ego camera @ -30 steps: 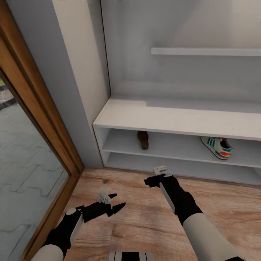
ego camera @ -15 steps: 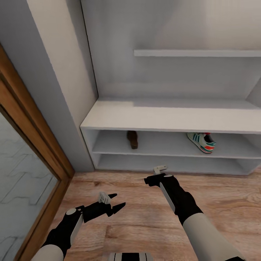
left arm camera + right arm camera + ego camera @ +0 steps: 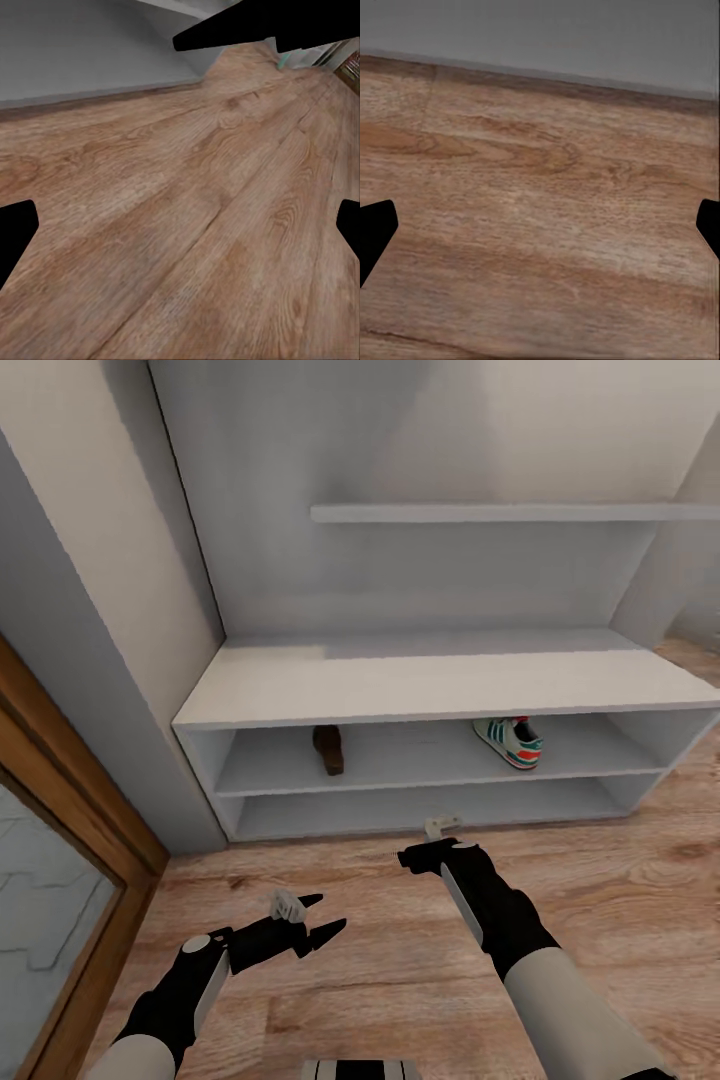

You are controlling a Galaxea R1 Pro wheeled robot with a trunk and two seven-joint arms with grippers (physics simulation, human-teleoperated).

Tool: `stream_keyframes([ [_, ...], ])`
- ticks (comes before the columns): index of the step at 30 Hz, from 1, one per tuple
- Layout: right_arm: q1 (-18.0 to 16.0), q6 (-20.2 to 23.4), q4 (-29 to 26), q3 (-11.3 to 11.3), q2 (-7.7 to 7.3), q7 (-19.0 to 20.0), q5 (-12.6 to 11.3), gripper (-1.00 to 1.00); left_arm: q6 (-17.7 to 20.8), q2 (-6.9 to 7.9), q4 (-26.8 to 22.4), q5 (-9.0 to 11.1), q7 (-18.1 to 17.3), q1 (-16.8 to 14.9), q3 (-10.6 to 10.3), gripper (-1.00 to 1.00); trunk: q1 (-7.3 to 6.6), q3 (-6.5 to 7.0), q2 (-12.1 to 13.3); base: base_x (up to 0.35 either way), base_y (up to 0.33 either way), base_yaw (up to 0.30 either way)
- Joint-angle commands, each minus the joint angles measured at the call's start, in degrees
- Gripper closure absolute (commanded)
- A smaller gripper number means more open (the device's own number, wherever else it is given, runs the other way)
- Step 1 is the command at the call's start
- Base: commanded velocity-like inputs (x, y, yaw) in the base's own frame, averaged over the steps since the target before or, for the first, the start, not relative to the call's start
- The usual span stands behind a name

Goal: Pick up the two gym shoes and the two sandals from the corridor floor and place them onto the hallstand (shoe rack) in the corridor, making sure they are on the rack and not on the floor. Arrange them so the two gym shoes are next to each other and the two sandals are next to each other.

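Hallstand [image 3: 440, 685]: pale grey-white unit against the wall, wide low top, two open shelves beneath, one wall shelf [image 3: 480, 512] above it.
Gym shoe [image 3: 508, 741]: one white sneaker with green stripes and red-orange heel, on the hallstand's upper open shelf, toward its right end.
Sandal [image 3: 328, 749]: one brown sandal on the same shelf, toward the hallstand's left end, well apart from the gym shoe.
Corridor floor [image 3: 400, 960]: light brown wood planks in front of the hallstand.
Left gripper [image 3: 310, 920]: above the floor, short of the hallstand; jaws spread, holding nothing.
Right gripper [image 3: 425, 842]: over the floor just before the hallstand's bottom shelf; jaws spread wide in the right wrist view, nothing between them.
Door frame [image 3: 60, 780]: brown wood, left of the hallstand.
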Motion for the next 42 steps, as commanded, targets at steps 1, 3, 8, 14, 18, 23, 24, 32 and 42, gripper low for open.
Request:
stream_keyframes([
  [1,0.0,0.3,0.0,0.0,0.0,0.1,-0.1,-1.0,-0.1,-0.06,0.0,-0.3,-0.3,0.0,0.3,-1.0,-0.01,0.01,0.0,0.0,0.0,-0.253],
  [3,0.0,0.3,0.0,0.0,0.0,0.1,-0.1,-1.0,-0.1,-0.06,0.0,-0.3,-0.3,0.0,0.3,-1.0,-0.01,0.12,0.0,0.0,0.0,-0.253],
  [8,0.0,0.3,0.0,0.0,0.0,0.1,-0.1,-1.0,-0.1,-0.06,0.0,-0.3,-0.3,0.0,0.3,-1.0,-0.01,0.39,0.0,0.0,0.0,-0.253],
  [14,0.0,0.3,0.0,0.0,0.0,0.1,-0.1,-1.0,-0.1,-0.06,0.0,-0.3,-0.3,0.0,0.3,-1.0,-0.04,0.93,0.0,0.0,0.0,-0.254],
  [18,0.0,0.3,0.0,0.0,0.0,0.1,-0.1,-1.0,0.0,-0.06,0.0,-0.3,-0.2,0.0,0.3,-1.0,-0.14,2.03,0.0,0.0,0.0,-0.254],
  [23,0.0,0.3,0.0,-1.3,0.0,0.1,-0.1,-1.0,0.0,-0.06,0.0,-0.3,-0.2,0.0,0.3,-1.0,-0.22,2.97,0.1,0.0,0.0,-0.254],
  [24,0.0,0.3,0.0,-1.7,0.0,0.1,-0.1,-1.0,0.0,-0.06,0.0,-0.3,-0.2,0.0,0.3,-1.0,-0.22,3.02,0.1,0.0,0.0,-0.254],
  [32,0.0,0.3,0.0,-4.1,0.0,0.1,-0.1,-1.0,-0.1,-0.06,0.0,-0.3,-0.2,0.0,0.3,-1.0,-0.22,3.45,0.1,0.0,0.0,-0.253],
  [42,0.0,0.3,0.0,-4.2,0.0,0.1,-0.1,-1.0,-0.1,-0.06,0.0,-0.3,-0.2,0.0,0.3,-1.0,-0.22,3.99,0.1,0.007,-0.004,-0.254],
])
